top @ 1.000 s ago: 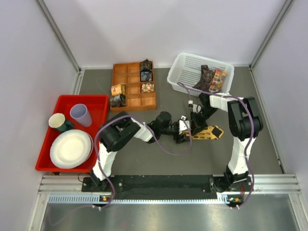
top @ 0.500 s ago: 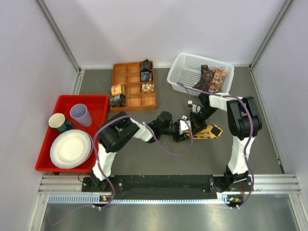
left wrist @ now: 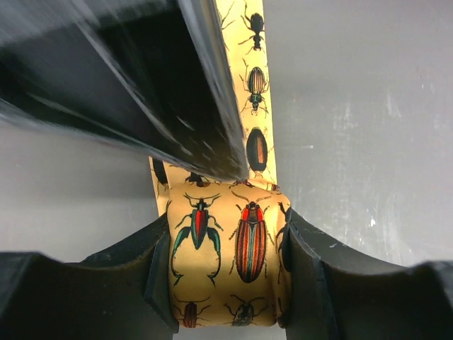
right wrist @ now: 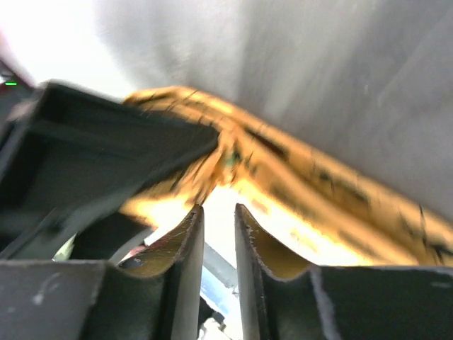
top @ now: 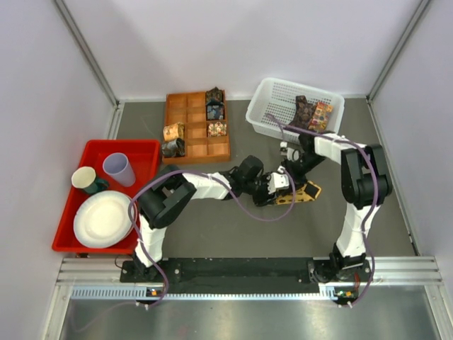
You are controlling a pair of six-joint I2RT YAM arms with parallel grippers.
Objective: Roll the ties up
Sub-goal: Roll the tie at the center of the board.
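I'm seeing L gripper [left wrist: 228,280] clamping yellow tie [left wrist: 233,241] roll, lower centre of frame; R gripper [right wrist: 218,241] fingers sitting nearly together beside its loose strip.

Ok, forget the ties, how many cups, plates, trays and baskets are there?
Cups: 2, a lilac cup and a green cup
Plates: 2, stacked white plates
Trays: 2, a red tray and a wooden compartment tray
Baskets: 1, a white basket
Total: 7
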